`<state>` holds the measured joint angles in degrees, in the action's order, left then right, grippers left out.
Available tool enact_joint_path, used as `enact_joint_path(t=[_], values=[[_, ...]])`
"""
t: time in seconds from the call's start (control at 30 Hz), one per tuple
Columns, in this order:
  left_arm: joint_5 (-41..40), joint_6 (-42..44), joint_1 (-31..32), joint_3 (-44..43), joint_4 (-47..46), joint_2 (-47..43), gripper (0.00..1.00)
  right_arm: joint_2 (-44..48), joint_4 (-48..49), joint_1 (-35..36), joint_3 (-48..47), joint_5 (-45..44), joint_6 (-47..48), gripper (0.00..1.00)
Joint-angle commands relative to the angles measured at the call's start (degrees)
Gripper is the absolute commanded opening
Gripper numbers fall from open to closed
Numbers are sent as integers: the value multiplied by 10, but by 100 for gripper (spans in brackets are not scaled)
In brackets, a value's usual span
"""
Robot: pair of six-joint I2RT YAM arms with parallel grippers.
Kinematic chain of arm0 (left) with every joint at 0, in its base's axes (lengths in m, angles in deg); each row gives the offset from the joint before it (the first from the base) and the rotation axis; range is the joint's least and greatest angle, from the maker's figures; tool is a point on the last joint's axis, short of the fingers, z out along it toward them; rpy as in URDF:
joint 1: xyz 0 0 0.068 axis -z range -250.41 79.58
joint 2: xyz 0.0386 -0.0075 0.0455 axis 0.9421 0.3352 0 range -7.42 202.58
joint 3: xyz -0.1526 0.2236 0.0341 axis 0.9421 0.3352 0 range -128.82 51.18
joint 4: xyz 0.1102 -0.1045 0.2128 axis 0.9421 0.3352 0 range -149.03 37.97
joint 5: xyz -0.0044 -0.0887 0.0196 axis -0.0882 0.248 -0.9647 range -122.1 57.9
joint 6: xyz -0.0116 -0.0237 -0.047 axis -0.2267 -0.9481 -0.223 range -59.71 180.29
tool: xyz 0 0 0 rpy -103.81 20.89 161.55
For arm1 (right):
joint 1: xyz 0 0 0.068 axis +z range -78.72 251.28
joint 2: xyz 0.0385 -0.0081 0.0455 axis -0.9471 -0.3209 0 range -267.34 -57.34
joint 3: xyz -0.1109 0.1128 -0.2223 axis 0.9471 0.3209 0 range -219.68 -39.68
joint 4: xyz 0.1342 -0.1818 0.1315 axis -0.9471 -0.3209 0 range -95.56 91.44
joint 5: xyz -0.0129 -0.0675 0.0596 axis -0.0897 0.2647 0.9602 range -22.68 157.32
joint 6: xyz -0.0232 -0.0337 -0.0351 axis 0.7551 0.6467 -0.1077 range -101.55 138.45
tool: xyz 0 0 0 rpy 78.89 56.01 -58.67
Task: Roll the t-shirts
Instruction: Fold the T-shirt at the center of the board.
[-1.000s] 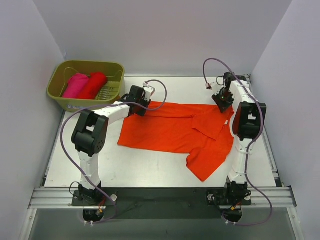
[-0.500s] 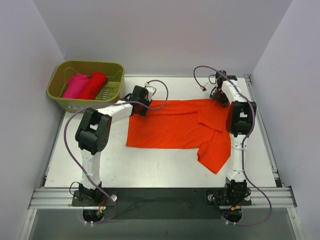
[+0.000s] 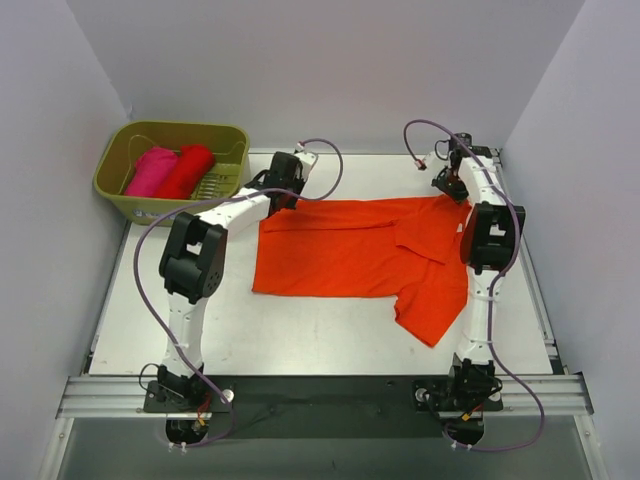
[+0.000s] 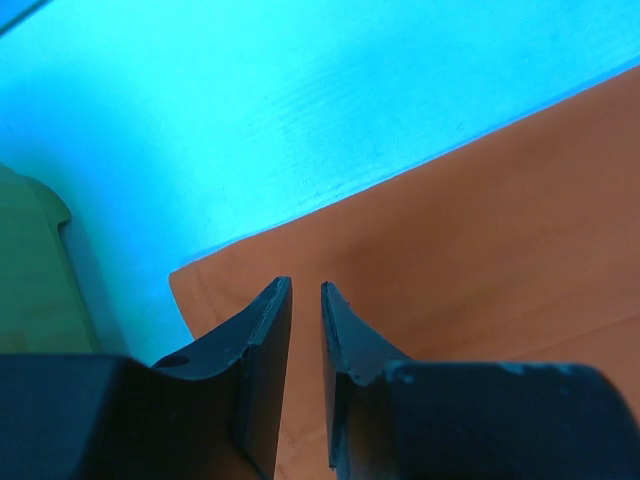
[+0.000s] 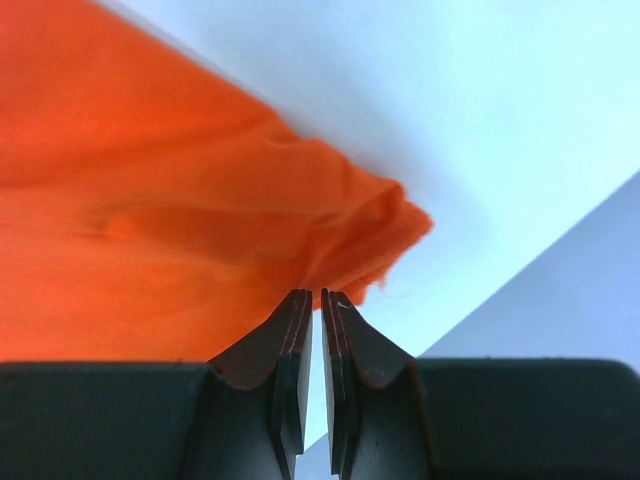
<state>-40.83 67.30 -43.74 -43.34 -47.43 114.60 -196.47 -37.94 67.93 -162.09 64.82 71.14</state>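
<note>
I find the orange-red t-shirt (image 3: 350, 255) spread flat mid-table (image 3: 300, 345). The right gripper (image 5: 317, 293) is closed tight on its bunched hem at 1 o'clock. The left gripper (image 4: 305, 287) hangs over its 11 o'clock corner, jaws a narrow slit apart, with nothing visibly between them. The deeper red t-shirt (image 3: 190, 168) and the magenta t-shirt (image 3: 150, 171) lie rolled in the basket (image 3: 175, 127) at 10 o'clock.

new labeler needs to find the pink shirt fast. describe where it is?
Go to the olive-green basket at the far left corner of the table. Two bundled shirts lie side by side inside; the magenta pink t-shirt is the left one. Its neighbour is a deeper red t-shirt, and the orange-red t-shirt lies spread on the table.
</note>
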Motion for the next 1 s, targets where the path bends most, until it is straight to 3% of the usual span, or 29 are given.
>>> enact_joint_path(t=[0.0, 0.1, 0.4, 0.77, 0.97], values=[[-23, 32, -7, -20, 19, 24, 28, -11, 4, -9, -42, -23, 7, 11], [-22, 48, -8, -33, 63, 42, 28, -20, 13, -10, -38, -34, 29, 11], [-33, 71, -15, -13, 69, 50, 27, -35, 22, -9, -16, -34, 47, 10], [-31, 53, -29, 29, 85, 50, 28, -45, 23, -26, 24, -101, 91, 6], [-30, 60, -39, 27, 78, 55, 25, -36, 24, -38, 23, -122, 67, 7]])
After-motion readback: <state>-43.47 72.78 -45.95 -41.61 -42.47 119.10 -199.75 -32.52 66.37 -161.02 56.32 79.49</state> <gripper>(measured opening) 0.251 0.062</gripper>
